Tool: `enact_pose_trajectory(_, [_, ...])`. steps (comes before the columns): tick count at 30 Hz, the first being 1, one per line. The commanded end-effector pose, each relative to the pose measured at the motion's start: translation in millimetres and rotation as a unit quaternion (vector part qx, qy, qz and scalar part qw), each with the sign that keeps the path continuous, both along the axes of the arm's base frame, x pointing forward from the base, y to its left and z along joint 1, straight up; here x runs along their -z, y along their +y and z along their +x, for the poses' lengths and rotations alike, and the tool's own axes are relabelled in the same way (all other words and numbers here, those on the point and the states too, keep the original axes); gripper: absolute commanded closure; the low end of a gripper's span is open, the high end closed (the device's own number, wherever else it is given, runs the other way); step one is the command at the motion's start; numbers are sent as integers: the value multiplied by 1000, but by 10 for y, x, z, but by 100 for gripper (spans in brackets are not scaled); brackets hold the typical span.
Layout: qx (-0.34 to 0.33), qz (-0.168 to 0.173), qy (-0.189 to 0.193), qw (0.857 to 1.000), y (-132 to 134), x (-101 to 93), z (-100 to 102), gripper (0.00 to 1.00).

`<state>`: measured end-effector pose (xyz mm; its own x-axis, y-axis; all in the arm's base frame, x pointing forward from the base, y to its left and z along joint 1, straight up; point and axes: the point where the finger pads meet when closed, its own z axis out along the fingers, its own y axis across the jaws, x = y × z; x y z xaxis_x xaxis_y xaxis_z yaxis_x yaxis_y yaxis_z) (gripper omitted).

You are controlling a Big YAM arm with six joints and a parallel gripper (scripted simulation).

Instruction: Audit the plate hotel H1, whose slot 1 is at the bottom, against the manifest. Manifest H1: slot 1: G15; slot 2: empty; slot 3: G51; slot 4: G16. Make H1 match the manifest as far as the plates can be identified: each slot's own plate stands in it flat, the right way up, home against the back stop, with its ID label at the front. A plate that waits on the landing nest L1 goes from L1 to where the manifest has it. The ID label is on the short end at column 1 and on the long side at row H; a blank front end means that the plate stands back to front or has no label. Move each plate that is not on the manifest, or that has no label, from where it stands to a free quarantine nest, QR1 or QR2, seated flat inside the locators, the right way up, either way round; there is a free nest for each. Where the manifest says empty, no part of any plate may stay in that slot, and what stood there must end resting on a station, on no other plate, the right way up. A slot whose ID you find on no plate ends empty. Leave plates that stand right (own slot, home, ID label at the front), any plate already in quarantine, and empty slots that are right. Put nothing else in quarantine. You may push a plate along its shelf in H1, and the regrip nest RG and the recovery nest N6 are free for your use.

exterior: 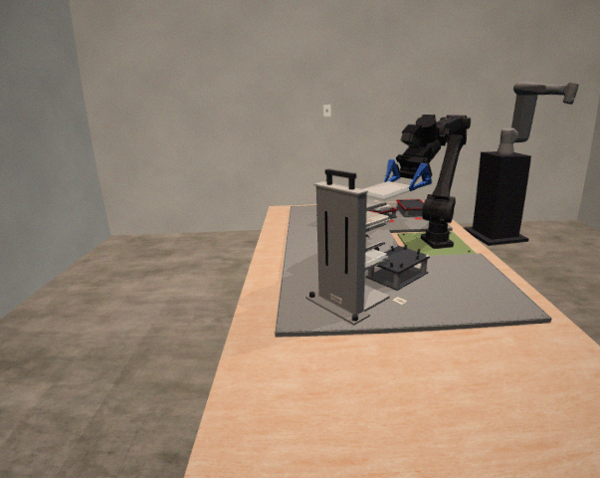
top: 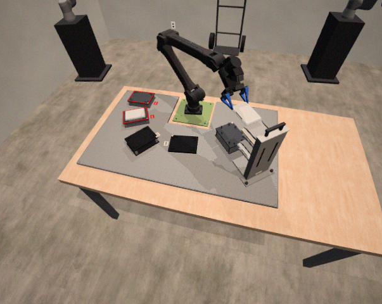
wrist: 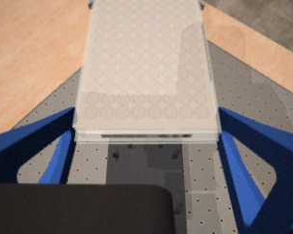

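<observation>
The plate hotel H1 point(top: 266, 150) is a grey tower with a black handle at the right of the mat; it also shows in the exterior view point(exterior: 340, 252). My gripper point(top: 235, 98) is shut on the near short end of a white well plate point(top: 247, 113), with one blue finger on each long side point(wrist: 146, 141). The plate point(wrist: 146, 68) point(exterior: 387, 189) lies level at the height of the top slot, and its far end reaches towards the hotel. I cannot read a label on its near end. Light plates show in lower slots point(top: 249, 137).
A dark raised nest point(top: 229, 135) stands in front of the hotel's lower slots. Two red-framed nests sit at the far left, one dark point(top: 140, 97) and one with a white plate point(top: 135, 114). A black plate point(top: 140, 139) and a flat black nest point(top: 183, 144) lie mid-mat.
</observation>
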<state>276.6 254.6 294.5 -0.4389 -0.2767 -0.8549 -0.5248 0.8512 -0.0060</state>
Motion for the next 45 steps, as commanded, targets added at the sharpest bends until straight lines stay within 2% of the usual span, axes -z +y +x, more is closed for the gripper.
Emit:
enact_pose_trajectory(1, [4, 48, -43, 998, 74, -641, 121, 14])
enact_pose_trajectory(45, [3, 42, -42, 998, 219, -549, 354, 14])
